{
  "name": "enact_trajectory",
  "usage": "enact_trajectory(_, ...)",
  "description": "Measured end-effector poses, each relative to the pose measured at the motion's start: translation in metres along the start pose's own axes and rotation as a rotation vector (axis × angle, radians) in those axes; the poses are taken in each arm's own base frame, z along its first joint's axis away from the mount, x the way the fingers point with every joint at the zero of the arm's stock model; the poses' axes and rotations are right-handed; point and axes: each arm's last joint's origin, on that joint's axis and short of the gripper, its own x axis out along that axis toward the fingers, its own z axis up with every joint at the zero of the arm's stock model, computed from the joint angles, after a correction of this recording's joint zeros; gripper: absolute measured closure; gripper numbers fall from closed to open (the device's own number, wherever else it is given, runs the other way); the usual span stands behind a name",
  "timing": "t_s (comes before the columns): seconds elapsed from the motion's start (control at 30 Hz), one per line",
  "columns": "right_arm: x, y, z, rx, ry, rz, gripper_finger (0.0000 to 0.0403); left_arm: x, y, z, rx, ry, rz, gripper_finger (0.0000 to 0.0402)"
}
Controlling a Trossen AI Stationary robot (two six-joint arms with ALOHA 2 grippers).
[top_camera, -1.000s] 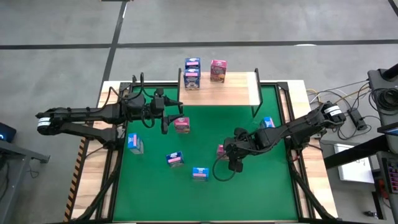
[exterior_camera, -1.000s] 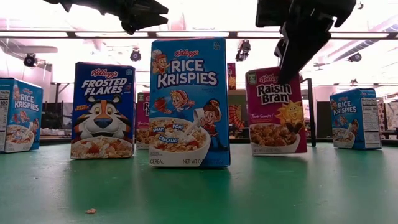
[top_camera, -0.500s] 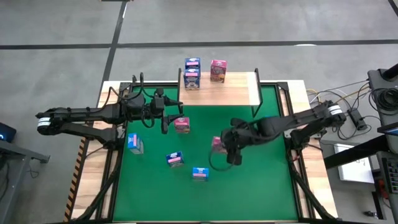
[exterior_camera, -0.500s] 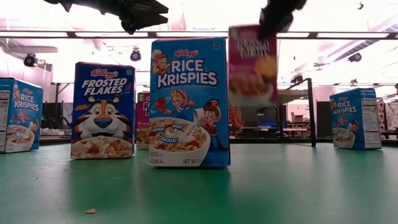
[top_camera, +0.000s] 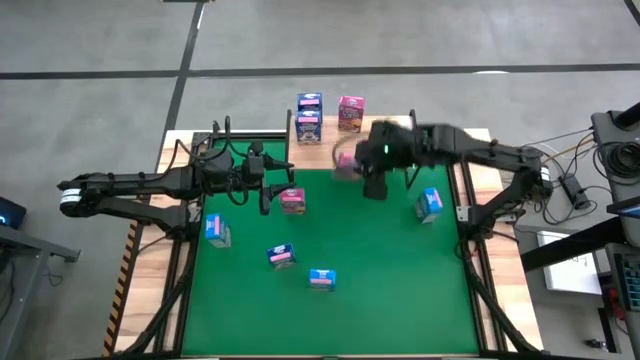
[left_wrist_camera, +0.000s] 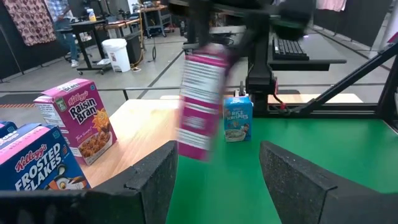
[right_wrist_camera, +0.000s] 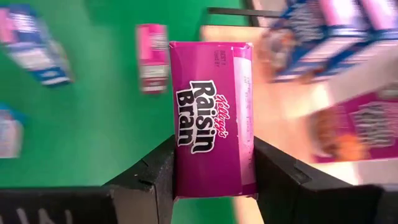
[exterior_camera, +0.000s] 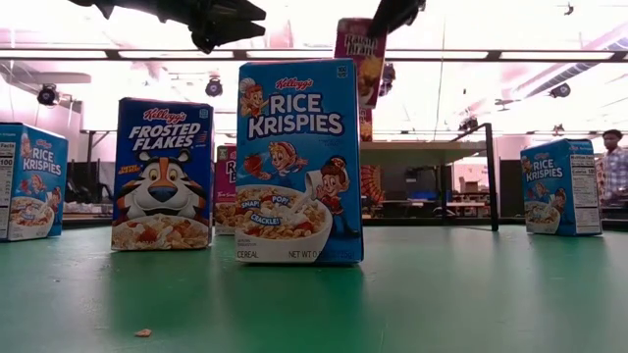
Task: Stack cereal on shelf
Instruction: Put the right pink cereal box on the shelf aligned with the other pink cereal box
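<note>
My right gripper [top_camera: 368, 165] is shut on a pink Raisin Bran box [top_camera: 345, 160], held in the air over the near edge of the light-wood shelf [top_camera: 385, 150]. In the low view this box [exterior_camera: 359, 59] hangs high, tilted. The shelf carries two blue boxes [top_camera: 308, 118], one behind the other, and another pink box [top_camera: 350, 112], standing on their bases. My left gripper [top_camera: 268, 186] is open above the table's left part, next to a pink box [top_camera: 292, 200] standing on the green table. My right gripper pinches the Raisin Bran box between its two fingers [right_wrist_camera: 158, 174], one on each of two opposite faces beside its printed end panel [right_wrist_camera: 208, 124]. The fingers come from above. The box is lifted clear and hangs tilted below them [left_wrist_camera: 202, 99].
Light blue boxes stand on the green table at the left [top_camera: 216, 230], near middle [top_camera: 282, 256], [top_camera: 321, 279], and right [top_camera: 430, 203]. Rice Krispies [exterior_camera: 297, 162] and Frosted Flakes [exterior_camera: 163, 175] fill the low view. A person [exterior_camera: 613, 157] stands beyond the table.
My right gripper, shut on the Raisin Bran box, has lifted it off the table right of the middle and carried it up and toward the far edge, up to the shelf. The box has gone from standing upright to hanging tilted.
</note>
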Motion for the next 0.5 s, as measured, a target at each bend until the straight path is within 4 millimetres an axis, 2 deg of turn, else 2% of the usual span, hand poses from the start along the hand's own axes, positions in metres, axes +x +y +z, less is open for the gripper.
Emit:
enact_trajectory(0.27,0.007,-0.072,-0.017,-0.006,-0.005,-0.033,0.0243,0.000,0.000,0.000,0.001,0.000,0.000,0.0192)
enact_trajectory(0.5,0.016,-0.099,-0.030,-0.020,-0.050,0.009,0.0243,0.000,0.000,0.000,0.007,0.000,0.000,0.0192)
